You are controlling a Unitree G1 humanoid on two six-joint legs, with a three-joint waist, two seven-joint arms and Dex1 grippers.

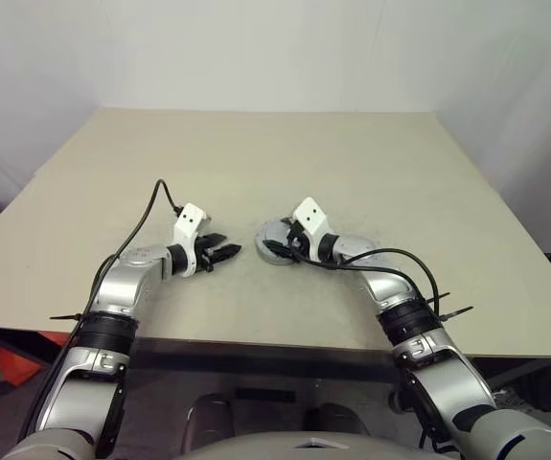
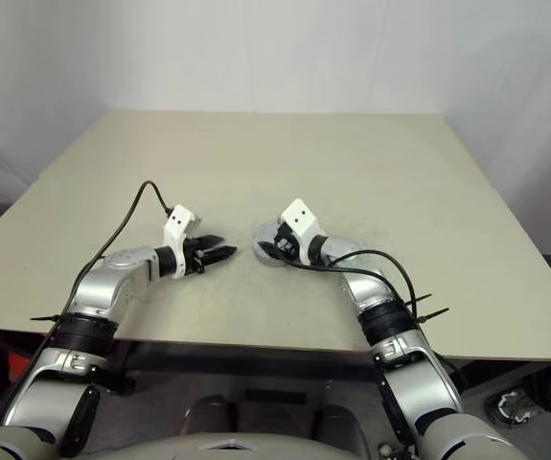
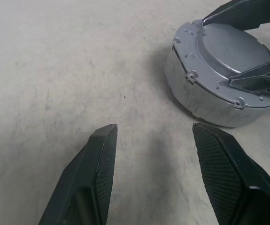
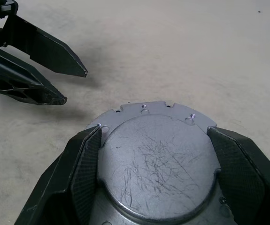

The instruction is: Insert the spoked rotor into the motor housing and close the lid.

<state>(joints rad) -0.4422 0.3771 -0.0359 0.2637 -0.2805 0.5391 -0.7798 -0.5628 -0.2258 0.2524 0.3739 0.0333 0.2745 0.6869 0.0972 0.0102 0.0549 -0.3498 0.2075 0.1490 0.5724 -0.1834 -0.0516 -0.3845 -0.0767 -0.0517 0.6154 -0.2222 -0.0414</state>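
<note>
Lid on the housing, right claw straddling it, left claw idle beside it.

From the head camera I see both forearms angled inward over the table point(image 1: 285, 153), wrists tipped a little downward so the two claws point toward each other. The right gripper point(image 4: 153, 154) reaches across the motor housing point(image 3: 205, 101) from its right side; its fingers point(image 4: 85, 164) stand wide, one on each side of the lid point(image 4: 156, 159) – I can't tell whether the pads press the rim or just flank it. The lid sits flat on top of the housing, notched edge and small screw holes showing. The left gripper point(image 3: 156, 176) hovers low over bare tabletop just short of the housing – its jaws are parted and hold nothing.
</note>
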